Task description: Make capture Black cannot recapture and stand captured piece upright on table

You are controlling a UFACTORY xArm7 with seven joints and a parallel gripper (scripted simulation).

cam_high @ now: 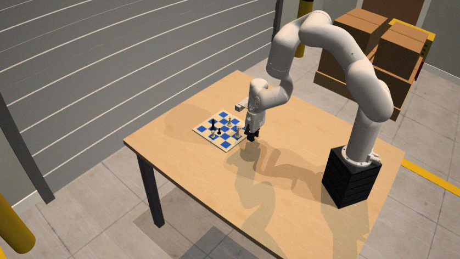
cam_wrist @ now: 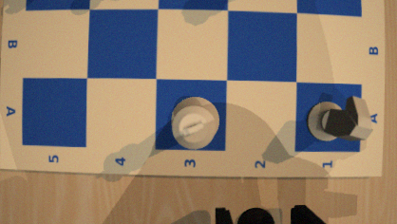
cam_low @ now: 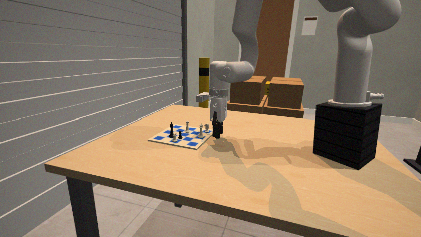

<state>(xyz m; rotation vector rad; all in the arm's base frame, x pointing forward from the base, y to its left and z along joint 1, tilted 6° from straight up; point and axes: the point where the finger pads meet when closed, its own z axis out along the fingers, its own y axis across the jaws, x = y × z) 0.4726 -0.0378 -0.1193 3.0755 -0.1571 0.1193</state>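
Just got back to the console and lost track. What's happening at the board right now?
The arm's gripper is down at the table, just off the A-file edge of the chessboard. A black piece, apparently the captured one, sits between its fingers, off the board. The fingers stand apart on either side of it, not clamping it. In the wrist view, a white piece stands on A3 and a white knight on A1.
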